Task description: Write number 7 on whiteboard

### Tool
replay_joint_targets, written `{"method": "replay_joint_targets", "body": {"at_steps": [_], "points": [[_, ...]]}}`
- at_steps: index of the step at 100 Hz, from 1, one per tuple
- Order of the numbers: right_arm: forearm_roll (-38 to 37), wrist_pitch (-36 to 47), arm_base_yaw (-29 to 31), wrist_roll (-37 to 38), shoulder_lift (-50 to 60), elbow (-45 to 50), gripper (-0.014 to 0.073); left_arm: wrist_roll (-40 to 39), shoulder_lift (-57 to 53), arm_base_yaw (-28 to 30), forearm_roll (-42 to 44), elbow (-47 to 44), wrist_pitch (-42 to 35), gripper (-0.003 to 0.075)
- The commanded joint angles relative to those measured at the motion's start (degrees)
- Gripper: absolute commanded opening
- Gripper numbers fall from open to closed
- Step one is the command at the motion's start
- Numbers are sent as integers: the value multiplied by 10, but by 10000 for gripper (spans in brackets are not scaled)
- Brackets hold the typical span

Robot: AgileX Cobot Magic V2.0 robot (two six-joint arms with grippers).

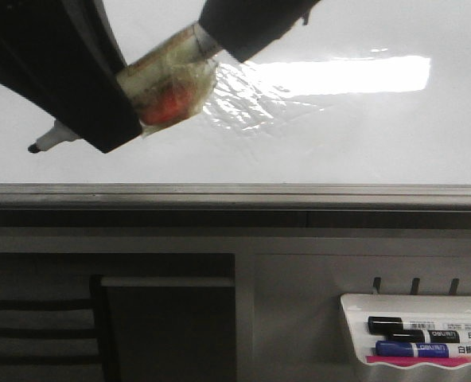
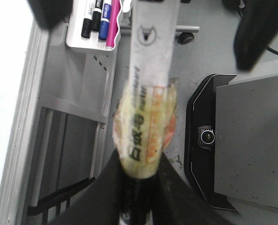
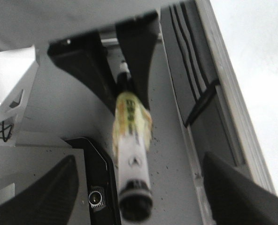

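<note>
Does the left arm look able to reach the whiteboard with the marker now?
Probably yes: its jaws grip the marker, whose tip lies over bare whiteboard with nothing between.

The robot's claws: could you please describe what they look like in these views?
Both claws are plain black. The left claw has broad wedge-shaped fingers that taper to the tips. The right claw shows the same dark tapered fingers, blurred here. No cables or markings are visible on either.
</note>
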State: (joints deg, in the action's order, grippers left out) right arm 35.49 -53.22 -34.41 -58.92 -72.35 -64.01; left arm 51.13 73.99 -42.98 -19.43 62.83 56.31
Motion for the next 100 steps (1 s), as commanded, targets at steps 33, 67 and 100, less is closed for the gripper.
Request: {"method": "replay_joint_targets", "body": {"at_steps": [33, 67, 100], "points": [[81, 24, -1, -57, -15, -18, 395, 1, -11, -5, -15, 21, -23, -20], [81, 29, -1, -68, -18, -3, 263, 1, -11, -5, -15, 21, -23, -20], [87, 38, -1, -68, -18, 0, 237, 1, -11, -5, -16, 21, -30, -20]]}}
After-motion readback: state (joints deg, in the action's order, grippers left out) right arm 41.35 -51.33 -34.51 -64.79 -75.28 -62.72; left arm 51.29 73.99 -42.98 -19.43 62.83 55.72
